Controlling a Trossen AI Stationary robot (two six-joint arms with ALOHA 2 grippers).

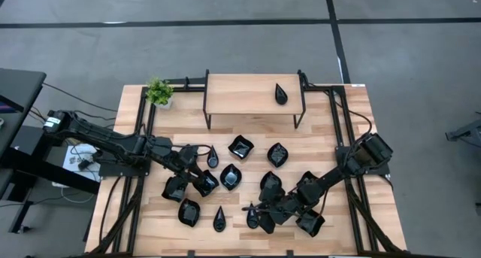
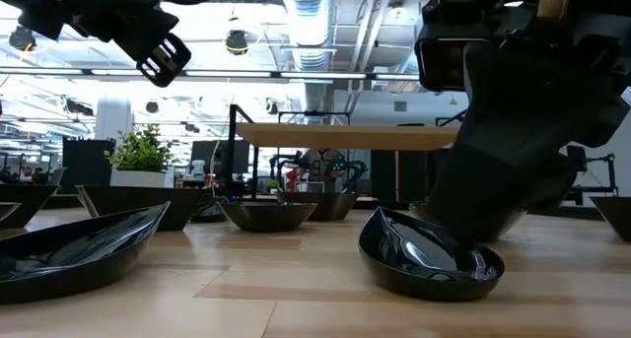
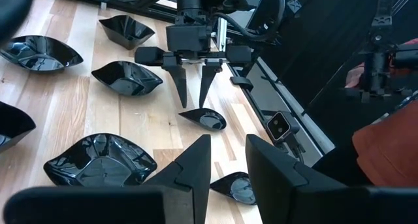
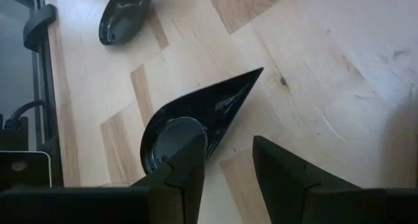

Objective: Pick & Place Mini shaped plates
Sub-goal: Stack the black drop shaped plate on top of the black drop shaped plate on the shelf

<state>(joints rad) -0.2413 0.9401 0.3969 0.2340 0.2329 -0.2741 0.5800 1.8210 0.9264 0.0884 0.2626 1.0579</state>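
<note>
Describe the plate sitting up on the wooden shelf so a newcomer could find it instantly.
Find the raised wooden shelf at the table's far edge, beside the potted plant. Near its right end lies one teardrop-shaped black plate. It is the only plate on the shelf; all others lie on the table below.

Legible text, labels, brands, numbers, signs: none readable on any item in any view.

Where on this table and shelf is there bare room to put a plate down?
The shelf is bare left of its one teardrop plate. The table is bare between the shelf legs and right of them. The front middle, around both grippers, is crowded with black plates.
</note>
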